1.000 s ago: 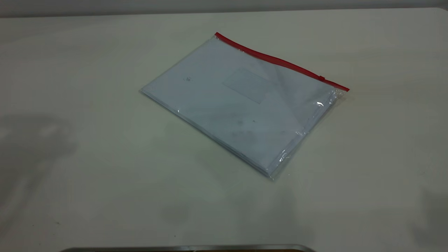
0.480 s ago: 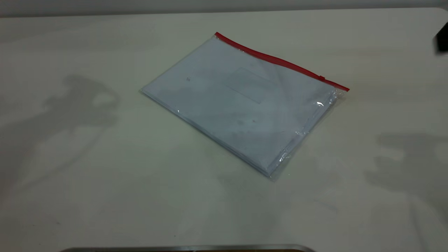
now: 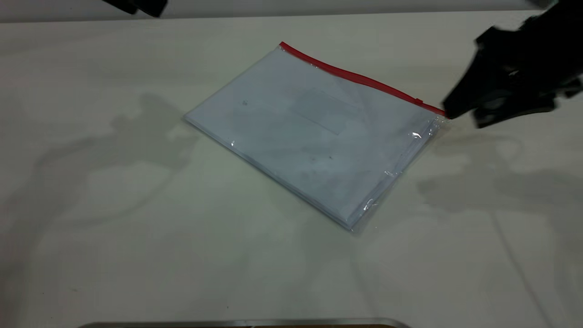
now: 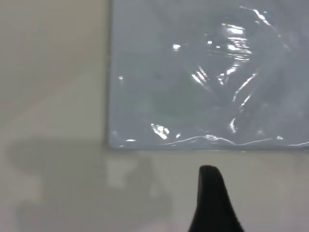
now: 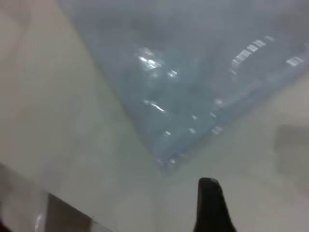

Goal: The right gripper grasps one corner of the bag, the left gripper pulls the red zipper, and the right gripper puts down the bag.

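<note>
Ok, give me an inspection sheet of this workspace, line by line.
Surface: pale matte table, arm shadows across it.
Job's things: flat clear plastic bag holding white paper, lying flat; thin red zipper strip on its far edge, slider near the right end.
Clutter: nothing seen.
Grippers: black right end effector beside the bag's red-strip corner, not gripping it; black left end effector at the far left edge, away from the bag.
Cables: nothing seen.
Surroundings: metal edge at the near side.

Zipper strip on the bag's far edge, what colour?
Bright red; the red zipper shows best in the exterior view, along the bag.
</note>
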